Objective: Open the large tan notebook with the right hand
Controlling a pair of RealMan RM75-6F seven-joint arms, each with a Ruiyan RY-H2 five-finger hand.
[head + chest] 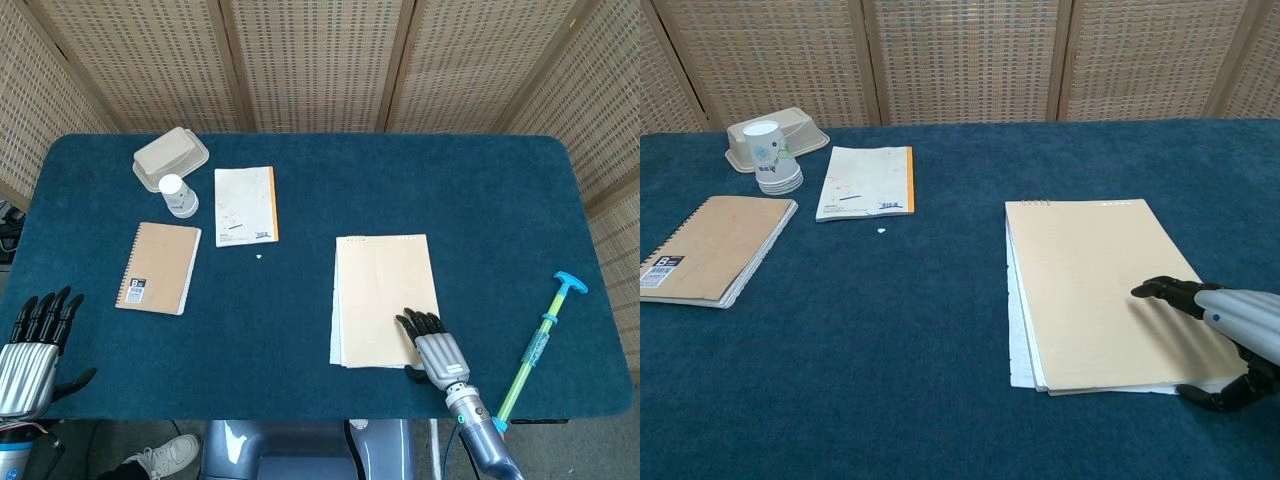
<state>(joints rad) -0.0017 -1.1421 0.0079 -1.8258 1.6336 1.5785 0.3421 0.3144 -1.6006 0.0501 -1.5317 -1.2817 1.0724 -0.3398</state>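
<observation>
Large tan notebook [385, 295] [1100, 285]: plain tan cover, closed, lying flat on the table, long side running away from the robot, binding holes along the far short edge. White pages stick out past the cover on the side away from the right hand [437, 348] [1230, 335]. Hand's fingertips sit over its near corner; thumb is off the near edge.
</observation>
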